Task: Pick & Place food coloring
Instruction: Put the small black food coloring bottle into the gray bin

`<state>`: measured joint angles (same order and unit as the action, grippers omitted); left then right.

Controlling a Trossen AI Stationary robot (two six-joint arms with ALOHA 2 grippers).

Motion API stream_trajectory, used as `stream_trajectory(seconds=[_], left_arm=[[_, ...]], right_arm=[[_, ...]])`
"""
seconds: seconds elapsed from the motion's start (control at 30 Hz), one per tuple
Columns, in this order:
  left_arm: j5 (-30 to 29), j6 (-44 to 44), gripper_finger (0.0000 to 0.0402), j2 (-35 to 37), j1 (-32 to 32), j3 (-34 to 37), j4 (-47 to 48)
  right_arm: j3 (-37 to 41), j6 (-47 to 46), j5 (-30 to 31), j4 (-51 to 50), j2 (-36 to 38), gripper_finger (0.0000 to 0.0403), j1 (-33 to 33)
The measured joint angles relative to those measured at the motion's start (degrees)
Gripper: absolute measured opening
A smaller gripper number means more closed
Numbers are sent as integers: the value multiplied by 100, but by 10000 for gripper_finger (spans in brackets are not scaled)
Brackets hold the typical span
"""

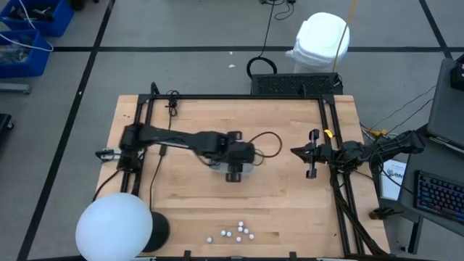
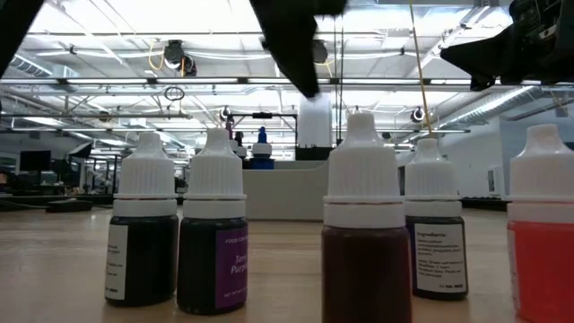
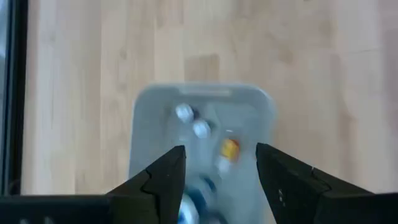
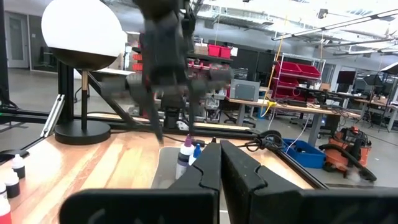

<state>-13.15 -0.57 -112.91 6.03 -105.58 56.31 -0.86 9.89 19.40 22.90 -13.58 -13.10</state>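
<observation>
Fingers, left: we see the left gripper (image 3: 217, 180) with its two dark fingers (image 3: 163, 180) spread apart, released, nothing between them.
Below them: a clear tray (image 3: 144, 124) directly under the parted tips, holding small bottles, one with a white cap (image 3: 184, 112), one with a yellow-orange body (image 3: 229, 149); we cannot count them surely.
Left gripper, placement: near the middle of the wooden table (image 1: 290, 210), above the tray.
Fingers, right: the right gripper (image 4: 219, 163) has its fingers pressed together, clenched on nothing.
Right gripper, placement: at the table's right edge, well apart from the tray.
Food coloring on the table: the food coloring bottles (image 1: 239, 230) stand in a loose cluster near the front edge, white caps up, well apart from both grippers.
Close row: we see five of them upright, with dark, purple (image 2: 213, 229), dark red, dark and red-orange (image 2: 542, 229) contents.
Writing: the purple label reads "FOOD CO…" with larger words we cannot read in full; the white label (image 2: 440, 258) begins "Ingredients:", the rest too small.
Also on the table: a white globe lamp (image 1: 114, 226) at the front left corner.
</observation>
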Motion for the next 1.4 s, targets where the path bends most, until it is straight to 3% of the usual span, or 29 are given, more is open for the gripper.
stream_trajectory(seconds=[0.2, 0.4, 0.57, 0.63, 0.8, 1.17, 1.4], left_arm=[[27, 885, 160, 294, 605, 320, 206], [749, 1305, 87, 246, 1420, 1174, -223], [736, 2147, 14, 248, 2145, 1506, -718], [642, 2451, 7, 248, 2377, 1606, -1123], [487, 2986, 54, 250, 2801, 1690, -1464], [604, 3267, 218, -1, 3428, 1698, -1734], [601, 3314, 268, -288, 3481, 1692, -1913]], right_arm=[[1, -21, -15, -4, -1, 0, 0], [1, -242, -17, -93, -1, 0, 0], [1, -317, -17, -101, -1, 0, 0], [0, -313, -17, -98, -1, 0, -1], [0, -310, -17, -94, -1, 0, -2], [1, -341, -22, -214, -15, 0, -1], [0, -332, -18, -162, -47, 0, -2]])
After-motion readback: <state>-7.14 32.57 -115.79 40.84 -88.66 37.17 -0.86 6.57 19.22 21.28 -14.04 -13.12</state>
